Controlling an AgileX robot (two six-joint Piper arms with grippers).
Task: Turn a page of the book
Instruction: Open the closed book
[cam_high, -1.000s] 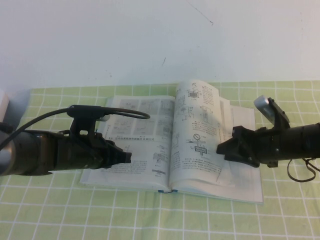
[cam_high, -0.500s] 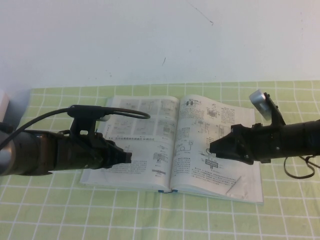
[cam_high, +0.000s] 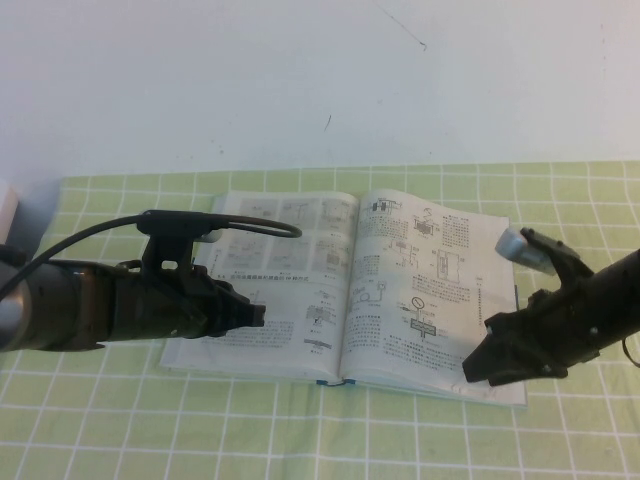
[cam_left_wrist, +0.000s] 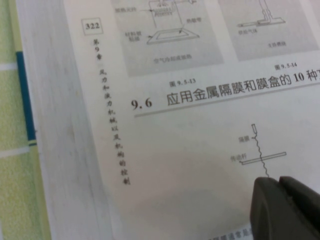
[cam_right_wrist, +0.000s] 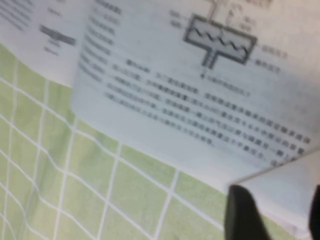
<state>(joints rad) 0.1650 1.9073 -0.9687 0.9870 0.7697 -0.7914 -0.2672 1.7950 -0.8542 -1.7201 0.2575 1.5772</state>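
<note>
While book (cam_high: 350, 290) lies open, flat on tabletop (cam_high: 120, 420), left end effector (cam_high: 255, 315) closed over left page; right end effector (cam_high: 480, 368) open at near right corner, gripping nothing.

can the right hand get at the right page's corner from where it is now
Probably yes. The right hand hangs open at the near right corner of the book, and in its wrist view the page corner sits between its fingers with nothing blocking. The left hand stays over the left page.
</note>
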